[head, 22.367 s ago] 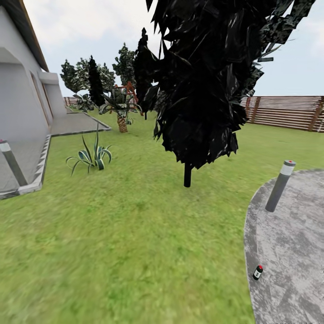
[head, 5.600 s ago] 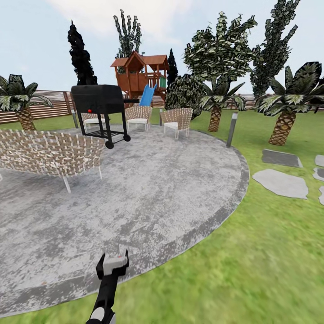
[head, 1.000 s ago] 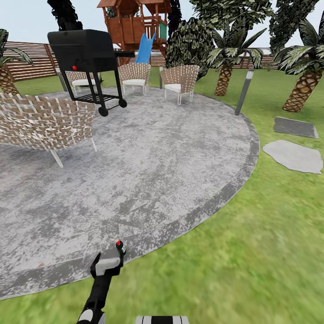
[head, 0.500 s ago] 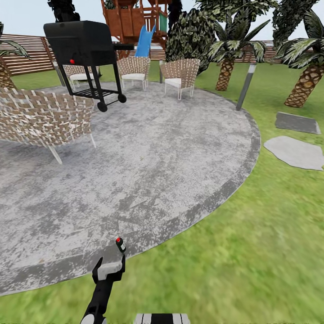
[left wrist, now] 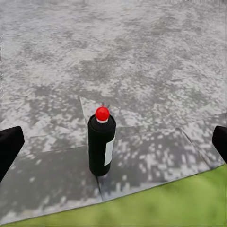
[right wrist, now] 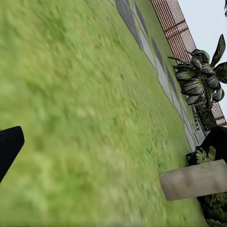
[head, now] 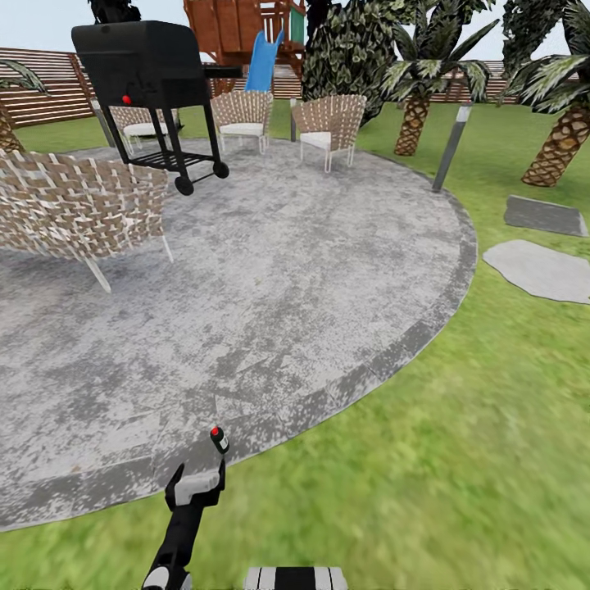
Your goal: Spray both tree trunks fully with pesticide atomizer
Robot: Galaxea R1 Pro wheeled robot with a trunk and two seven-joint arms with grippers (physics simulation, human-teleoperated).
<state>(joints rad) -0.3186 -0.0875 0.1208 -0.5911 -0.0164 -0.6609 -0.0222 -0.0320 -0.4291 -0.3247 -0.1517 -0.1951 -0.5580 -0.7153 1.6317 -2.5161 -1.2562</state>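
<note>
Pincer of the left arm (head: 195,485) hangs low over the rim of the round grey stone patio (head: 270,279), its black fingers (left wrist: 9,146) spread wide, one at each side of the left wrist view with open air between them. Straight ahead of it, and not yet between the fingers, stands the pesticide atomizer (head: 219,440), a slim near-black spray bottle with a whitish label and a red cap. It is upright, its long axis vertical, so the fingers would close across its round body from the sides. In the left wrist view the bottle (left wrist: 101,144) sits centred in the gap, which suggests the line of approach is already good and the coming move is a short reach forward, perhaps slightly down.

The left arm is clearly the nearer one. The right pincer (right wrist: 9,151) looks over green lawn (right wrist: 71,94) well apart from the bottle; both dark fingers show, spread wide apart.

The bottle stands on flat mottled stone just inside the patio's near edge, where paving meets grass. Nothing crowds it: the woven wicker bench (head: 78,209) and the black wheeled barbecue grill (head: 147,78) lie far across the patio.
</note>
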